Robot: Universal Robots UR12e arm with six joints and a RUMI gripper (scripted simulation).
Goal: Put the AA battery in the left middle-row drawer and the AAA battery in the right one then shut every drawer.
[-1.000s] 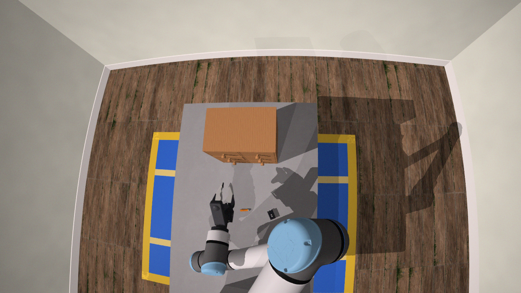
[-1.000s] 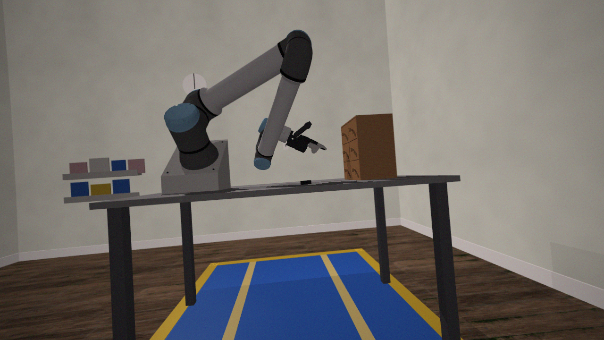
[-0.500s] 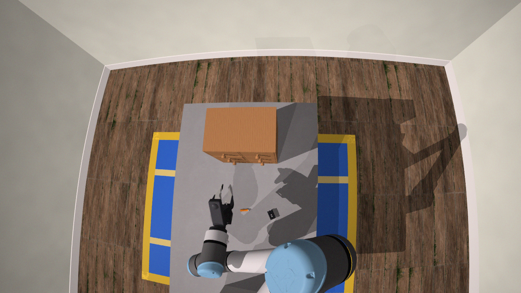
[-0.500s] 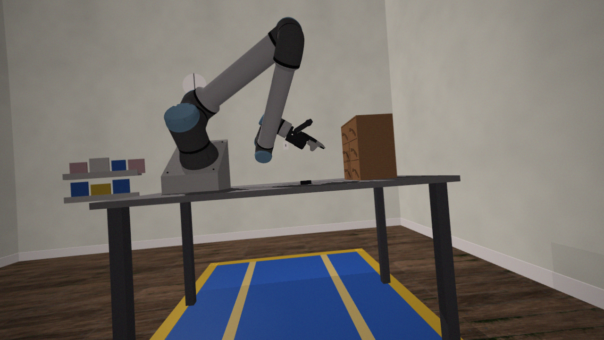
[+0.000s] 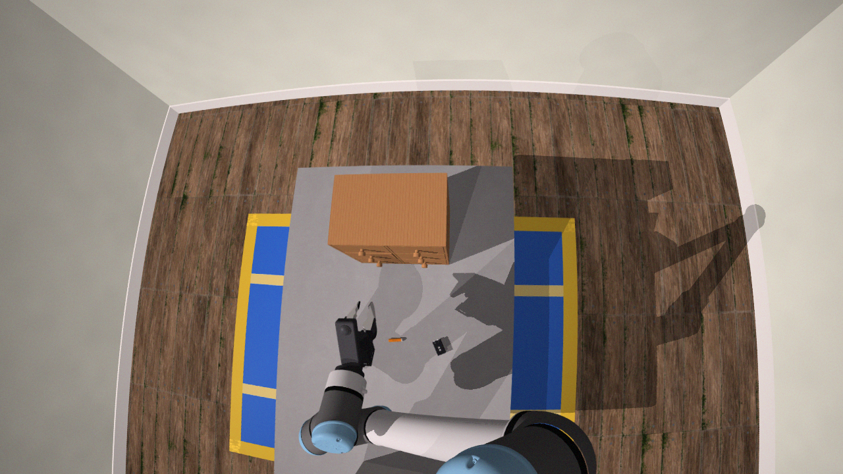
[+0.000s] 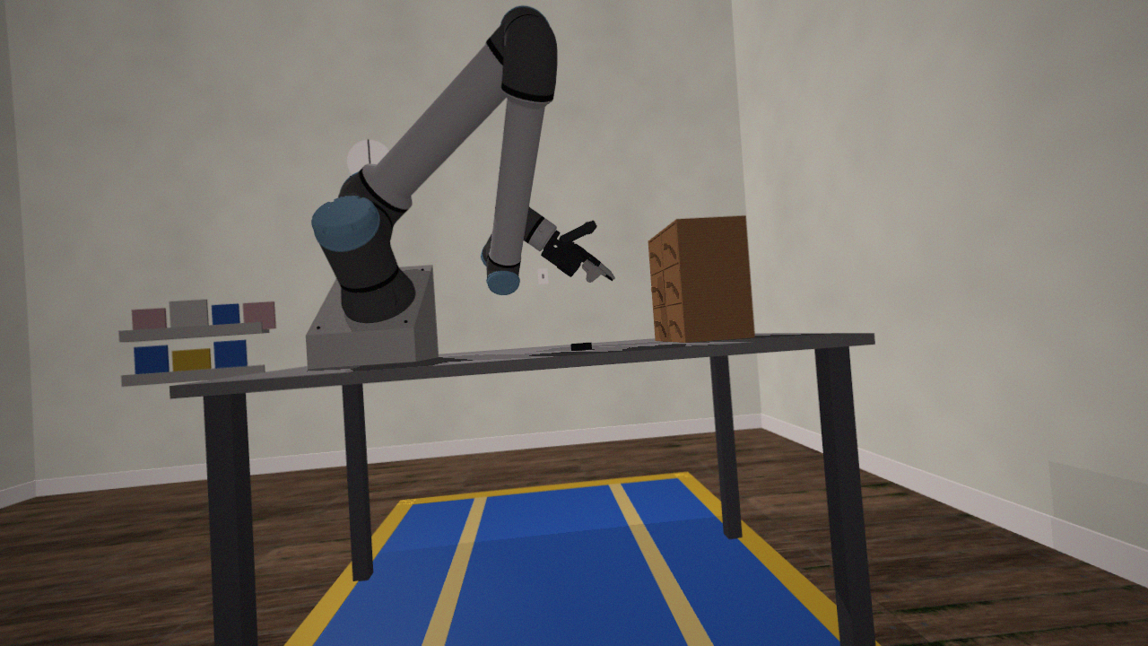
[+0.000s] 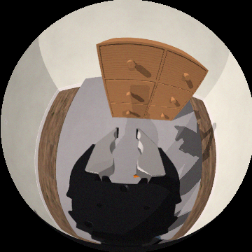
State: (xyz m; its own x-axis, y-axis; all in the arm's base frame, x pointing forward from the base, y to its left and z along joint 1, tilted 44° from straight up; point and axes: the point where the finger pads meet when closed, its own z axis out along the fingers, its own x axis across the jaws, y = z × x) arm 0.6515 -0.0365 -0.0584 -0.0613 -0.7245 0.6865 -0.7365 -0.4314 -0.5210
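Note:
The brown chest [image 5: 388, 206] [image 6: 714, 281] stands upright at the back of the table. All its drawers look shut, including the left middle drawer [image 7: 116, 90] and the right middle drawer [image 7: 162, 92]. My gripper [image 5: 365, 304] [image 6: 607, 275] [image 7: 127, 128] is partly open and empty, raised above the table in front of the chest, tilted downward. One orange battery [image 5: 395, 339] [image 7: 136, 176] lies on the table, to the right of the gripper in the top view; I cannot tell its size. No second battery is visible.
A small black block [image 5: 438, 346] [image 6: 581, 345] with light dots sits on the grey table [image 5: 312, 236] [image 6: 787, 340], right of the battery. The arm's forearm [image 5: 436, 433] spans the near part of the table. Shelves [image 6: 192, 332] with coloured boxes are at the far left in the exterior view.

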